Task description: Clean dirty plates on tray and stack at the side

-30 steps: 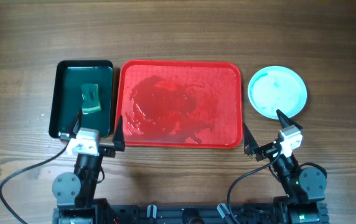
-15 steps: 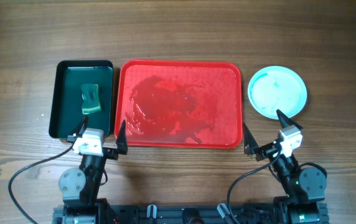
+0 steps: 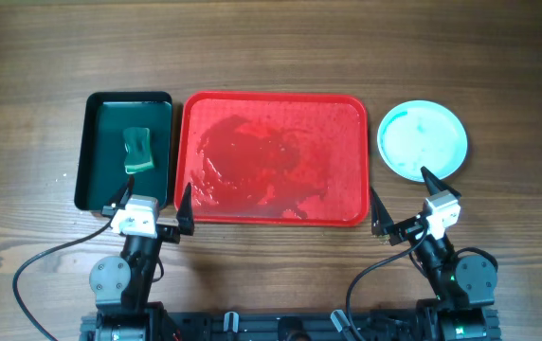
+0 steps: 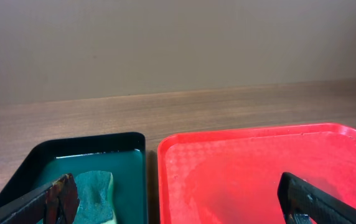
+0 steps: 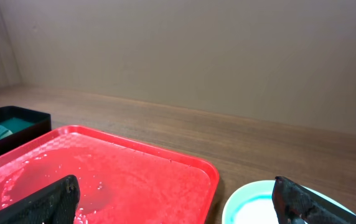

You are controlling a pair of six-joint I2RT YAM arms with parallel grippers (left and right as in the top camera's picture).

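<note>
The red tray (image 3: 352, 114) lies in the middle of the table, wet and with no plates on it; it also shows in the left wrist view (image 4: 252, 149) and the right wrist view (image 5: 134, 168). A stack of plates (image 3: 423, 139), pale turquoise on top, sits right of the tray; its edge shows in the right wrist view (image 5: 246, 202). My left gripper (image 3: 152, 202) is open and empty at the tray's front left corner. My right gripper (image 3: 401, 201) is open and empty in front of the plates.
A smaller black tray (image 3: 96, 142) left of the red tray holds liquid and a green sponge (image 3: 138, 150), also seen in the left wrist view (image 4: 97, 186). Both arm bases stand at the table's front edge.
The left arm shifted slightly to the right between the earliest frame and half a second ago; nothing has moved since. The right arm is still.
</note>
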